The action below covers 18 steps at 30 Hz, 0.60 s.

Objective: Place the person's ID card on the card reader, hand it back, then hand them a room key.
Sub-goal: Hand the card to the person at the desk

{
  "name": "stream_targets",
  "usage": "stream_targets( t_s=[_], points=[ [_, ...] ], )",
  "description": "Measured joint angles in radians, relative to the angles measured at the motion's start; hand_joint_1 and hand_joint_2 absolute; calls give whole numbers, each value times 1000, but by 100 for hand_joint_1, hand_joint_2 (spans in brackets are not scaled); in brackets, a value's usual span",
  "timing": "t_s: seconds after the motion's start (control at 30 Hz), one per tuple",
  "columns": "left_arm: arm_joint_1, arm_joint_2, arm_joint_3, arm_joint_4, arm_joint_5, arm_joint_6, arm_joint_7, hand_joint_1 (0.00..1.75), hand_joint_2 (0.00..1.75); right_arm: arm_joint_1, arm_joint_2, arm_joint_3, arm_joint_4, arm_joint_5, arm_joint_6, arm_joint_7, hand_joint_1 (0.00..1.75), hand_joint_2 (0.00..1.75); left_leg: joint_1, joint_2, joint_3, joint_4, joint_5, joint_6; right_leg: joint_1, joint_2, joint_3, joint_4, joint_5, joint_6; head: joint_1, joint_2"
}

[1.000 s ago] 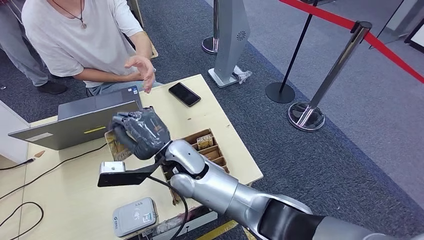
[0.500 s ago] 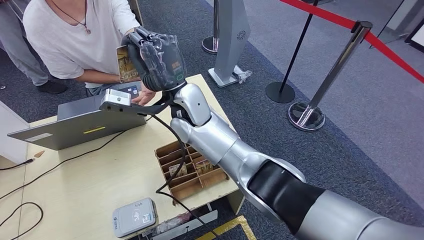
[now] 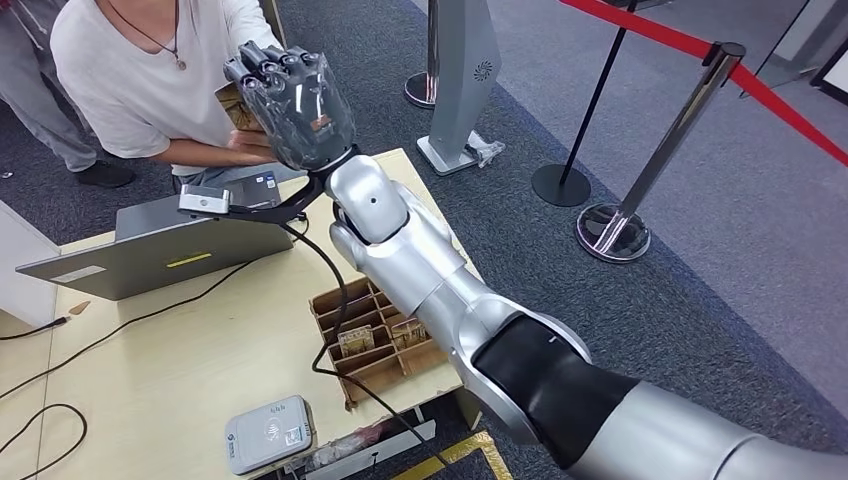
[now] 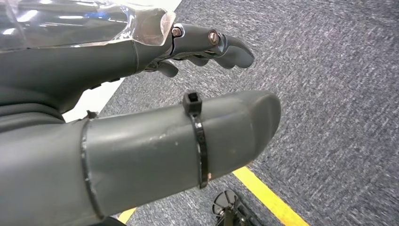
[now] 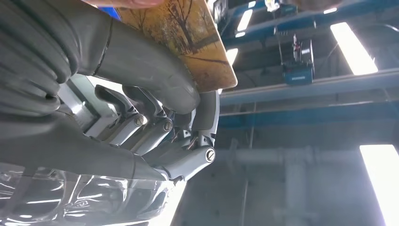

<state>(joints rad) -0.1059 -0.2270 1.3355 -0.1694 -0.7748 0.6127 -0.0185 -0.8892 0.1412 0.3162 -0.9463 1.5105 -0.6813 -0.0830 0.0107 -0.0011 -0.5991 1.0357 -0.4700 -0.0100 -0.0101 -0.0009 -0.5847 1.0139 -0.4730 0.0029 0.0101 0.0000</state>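
Note:
My right hand [image 3: 295,105] is raised high over the far table edge, in front of the person [image 3: 140,70]. It pinches a yellow-brown room key card [image 5: 188,37] with a tree picture between thumb and fingers; the card's edge [image 3: 230,100] points at the person. The person's hand [image 3: 248,143] is just below and behind my hand, and a fingertip [image 5: 136,2] touches the card's far end. The grey card reader [image 3: 268,433] lies at the near table edge. My left hand [image 4: 141,132] hangs over the carpet, fingers apart, holding nothing.
A wooden divided box [image 3: 375,335] with more key cards sits by my right arm. An open laptop [image 3: 150,250] stands at the left, with cables trailing over the table [image 3: 150,370]. Stanchions [image 3: 690,110] with a red belt and a kiosk base [image 3: 460,60] stand on the carpet to the right.
My right arm has swung up from above the wooden box to the person, carrying the key card. The person's hand has come in close under the card.

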Motion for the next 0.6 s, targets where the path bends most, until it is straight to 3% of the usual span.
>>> stream_targets(
  t_s=[0.17,0.2,0.3,0.33,0.37,0.5,0.6],
  points=[
    [2,0,0,0,-2,5,4,0,0,0,18,0,23,-1,0,2,175,175,0,0,0,0,0,0,0,0,0,0,0,0,0,0],
    [3,0,0,0,-4,6,5,0,0,0,20,0,26,-1,0,2,163,175,0,0,0,0,0,0,0,0,0,0,0,0,0,0],
    [6,0,0,0,-7,12,6,0,0,0,26,0,36,-1,0,4,32,175,0,0,0,0,0,0,0,0,0,0,0,0,0,0],
    [7,0,0,0,-8,15,6,0,0,0,28,0,39,-1,0,6,0,175,0,0,0,0,0,0,0,0,0,0,0,0,0,0],
    [8,-1,0,0,-8,18,6,0,0,0,30,1,42,-1,0,9,0,175,0,0,0,0,0,0,0,0,0,0,0,0,0,0],
    [14,-4,0,0,0,28,-33,0,0,1,34,4,51,-15,0,15,0,0,0,0,0,0,0,0,0,0,0,0,0,0,0,0],
    [21,-9,0,0,10,31,-66,0,0,7,34,5,52,-37,0,3,0,0,0,0,0,0,0,0,0,0,0,0,0,0,0,0]
  ],
)
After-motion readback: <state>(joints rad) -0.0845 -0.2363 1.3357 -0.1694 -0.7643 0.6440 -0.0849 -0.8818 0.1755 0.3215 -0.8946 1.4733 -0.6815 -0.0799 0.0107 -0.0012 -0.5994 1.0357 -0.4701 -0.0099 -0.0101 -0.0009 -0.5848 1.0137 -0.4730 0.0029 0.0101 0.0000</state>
